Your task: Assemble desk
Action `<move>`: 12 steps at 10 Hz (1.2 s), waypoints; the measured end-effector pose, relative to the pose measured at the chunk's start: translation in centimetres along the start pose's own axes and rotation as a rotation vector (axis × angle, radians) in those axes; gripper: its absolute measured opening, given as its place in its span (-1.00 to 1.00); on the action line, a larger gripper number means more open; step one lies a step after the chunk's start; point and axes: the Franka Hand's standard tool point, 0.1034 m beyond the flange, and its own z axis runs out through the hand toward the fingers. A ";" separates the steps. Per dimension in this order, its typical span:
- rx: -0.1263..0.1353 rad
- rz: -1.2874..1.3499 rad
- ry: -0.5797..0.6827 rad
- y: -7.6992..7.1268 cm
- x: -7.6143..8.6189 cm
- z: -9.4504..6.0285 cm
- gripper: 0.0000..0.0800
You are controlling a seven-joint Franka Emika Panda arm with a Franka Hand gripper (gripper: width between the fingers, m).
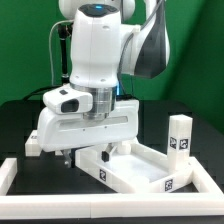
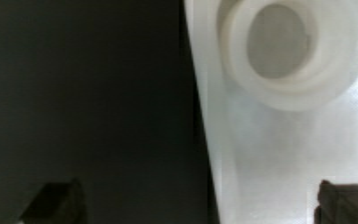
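Note:
The white tray-like desk tabletop [image 1: 138,166] lies on the black table with tags on its front rim. One white block leg [image 1: 180,135] stands upright at its corner on the exterior view's right. My gripper [image 1: 85,153] points straight down over the tabletop's end on the exterior view's left. In the wrist view the tabletop's [image 2: 291,130] edge runs between my open gripper's [image 2: 199,205] dark fingertips [image 2: 55,200]. Nothing is held. A round socket [image 2: 282,45] shows in the white surface.
White border rails [image 1: 12,172] frame the work area at the front and on the exterior view's left. A small white block [image 1: 35,143] sits beside my hand on the exterior view's left, partly hidden. A green wall stands behind.

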 end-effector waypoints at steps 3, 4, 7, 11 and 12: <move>0.000 0.001 -0.001 0.0 -0.1 0.0 0.31; 0.000 0.002 -0.001 0.1 -0.1 0.0 0.31; 0.001 0.001 -0.003 0.1 -0.1 0.1 -0.56; 0.018 -0.041 -0.028 0.5 0.2 0.1 -0.86; 0.021 -0.098 -0.042 0.7 0.5 0.1 -0.86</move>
